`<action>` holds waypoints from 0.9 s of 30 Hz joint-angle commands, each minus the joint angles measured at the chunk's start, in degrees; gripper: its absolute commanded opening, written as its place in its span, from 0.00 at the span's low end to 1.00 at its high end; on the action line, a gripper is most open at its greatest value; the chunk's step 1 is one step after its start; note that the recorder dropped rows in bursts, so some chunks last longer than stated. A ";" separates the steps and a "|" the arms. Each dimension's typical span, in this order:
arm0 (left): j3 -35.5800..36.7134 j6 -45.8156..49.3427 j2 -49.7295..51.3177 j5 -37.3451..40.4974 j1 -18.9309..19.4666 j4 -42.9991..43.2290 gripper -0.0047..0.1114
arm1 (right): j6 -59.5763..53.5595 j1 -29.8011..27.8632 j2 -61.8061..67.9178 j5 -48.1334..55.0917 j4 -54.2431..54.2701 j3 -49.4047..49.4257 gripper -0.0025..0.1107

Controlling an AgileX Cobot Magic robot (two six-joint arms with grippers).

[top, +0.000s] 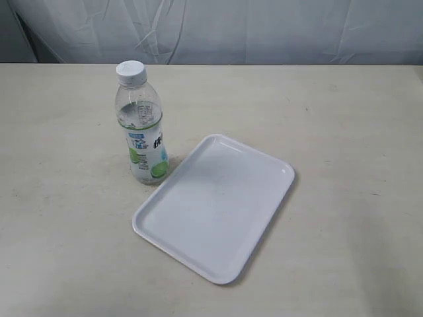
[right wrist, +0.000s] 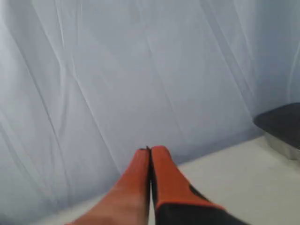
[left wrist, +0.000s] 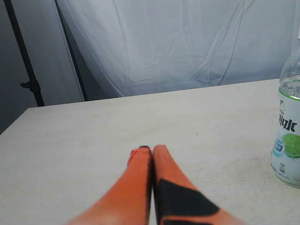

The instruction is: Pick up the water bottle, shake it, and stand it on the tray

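Exterior shot is bright and evenly lit with soft diffuse light, so the small clear plastic water bottle with a white cap (top: 141,125) throws only a faint shadow, and the flat white rectangular plastic tray (top: 218,205) has a mild sheen, no hard glare. Left wrist view is fairly sharp, while the right wrist view looks soft and bluish, the orange right gripper (right wrist: 150,150) smearing near the lens.

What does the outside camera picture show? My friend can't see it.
A small clear water bottle with a white cap and a lime label stands upright on a pale table. Just beside it lies an empty flat white tray, turned at an angle. A white curtain hangs behind.
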 commanded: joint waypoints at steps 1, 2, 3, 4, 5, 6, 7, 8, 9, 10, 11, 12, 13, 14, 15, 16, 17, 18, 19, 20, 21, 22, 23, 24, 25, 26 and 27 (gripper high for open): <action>0.16 -0.15 -0.24 -0.71 -0.40 -0.05 0.06 | 9.19 0.01 -0.35 -7.58 16.78 0.10 0.05; 0.16 -0.15 -0.24 -0.71 -0.40 -0.05 0.06 | 10.80 0.01 -0.35 -6.47 19.09 0.10 0.05; 0.16 -0.15 -0.24 -0.71 -0.40 -0.05 0.06 | 10.81 0.01 -0.35 -5.77 19.30 0.10 0.05; 0.16 -0.15 -0.24 -0.71 -0.40 -0.05 0.06 | 10.81 0.01 -0.35 -4.93 18.82 0.10 0.05; 0.16 -0.15 -0.24 -0.71 -0.40 -0.05 0.06 | 10.81 0.01 -0.35 -4.39 18.44 0.10 0.05; 0.16 -0.15 -0.24 -0.71 -0.40 -0.05 0.06 | 10.81 0.01 -0.35 -4.39 18.44 0.10 0.05; 0.16 -0.15 -0.24 -0.71 -0.40 -0.05 0.06 | 10.81 0.01 -0.35 -5.19 18.44 0.10 0.04; 0.16 -0.15 -0.24 -0.71 -0.40 -0.05 0.06 | 10.81 0.01 -0.35 -6.46 18.16 0.10 0.03; 0.16 -0.15 -0.24 -0.71 -0.40 -0.05 0.06 | 10.81 0.01 -0.35 -7.01 16.87 0.10 0.02; 0.16 -0.15 -0.24 -0.71 -0.40 -0.05 0.06 | 10.81 0.01 0.47 -7.58 15.41 -0.49 0.01; 0.16 -0.15 -0.24 -0.71 -0.40 -0.05 0.06 | 10.81 0.01 1.93 -8.23 13.27 -1.57 0.01; 0.16 -0.15 -0.24 -0.71 -0.40 -0.05 0.06 | 10.81 0.01 3.44 -8.89 10.88 -2.82 0.01; 0.16 -0.15 -0.24 -0.71 -0.40 -0.05 0.06 | 10.81 0.01 5.85 -10.29 7.72 -4.16 0.01; 0.16 -0.15 -0.24 -0.71 -0.40 -0.05 0.06 | 10.81 0.01 8.78 -12.55 4.87 -5.61 0.01; 0.16 -0.15 -0.24 -0.71 -0.40 -0.05 0.06 | 10.81 0.01 11.49 -15.19 2.70 -6.84 0.01; 0.16 -0.15 -0.24 -0.71 -0.40 -0.05 0.06 | 10.81 0.01 15.23 -17.95 0.01 -8.56 0.01; 0.16 -0.15 -0.24 -0.71 -0.40 -0.05 0.06 | 10.81 0.01 19.36 -20.42 -2.62 -10.58 0.01; 0.16 -0.15 -0.24 -0.71 -0.40 -0.05 0.06 | 11.14 0.01 28.52 -23.42 -8.64 -14.94 0.01; 0.16 -0.15 -0.24 -0.71 -0.40 -0.05 0.06 | 12.11 0.01 33.40 -24.35 -12.54 -17.68 0.01; 0.16 -0.15 -0.24 -0.71 -0.40 -0.05 0.06 | 13.82 0.01 37.29 -25.23 -16.28 -19.93 0.01; 0.16 -0.15 -0.24 -0.71 -0.40 -0.05 0.06 | 16.55 0.01 42.11 -26.73 -21.64 -22.67 0.01; 0.16 -0.15 -0.24 -0.60 -0.40 -0.05 0.06 | 19.08 0.01 46.95 -29.06 -27.71 -25.30 0.01; 0.16 -0.15 -0.24 -0.60 -0.40 -0.05 0.06 | 21.12 0.01 51.88 -32.13 -33.93 -27.80 0.01; 0.16 -0.15 -0.24 -0.60 -0.40 -0.05 0.06 | 23.38 0.01 55.94 -35.51 -38.72 -30.27 0.01; 0.16 -0.15 -0.24 -0.60 -0.40 -0.05 0.06 | 26.86 0.12 65.81 -43.78 -49.67 -34.85 0.01; 0.16 -0.15 -0.24 -0.60 -0.40 -0.05 0.06 | 27.76 0.47 70.55 -47.15 -53.92 -36.53 0.01; 0.16 -0.15 -0.24 -0.60 -0.40 -0.05 0.06 | 28.66 1.67 76.78 -52.02 -57.78 -39.18 0.02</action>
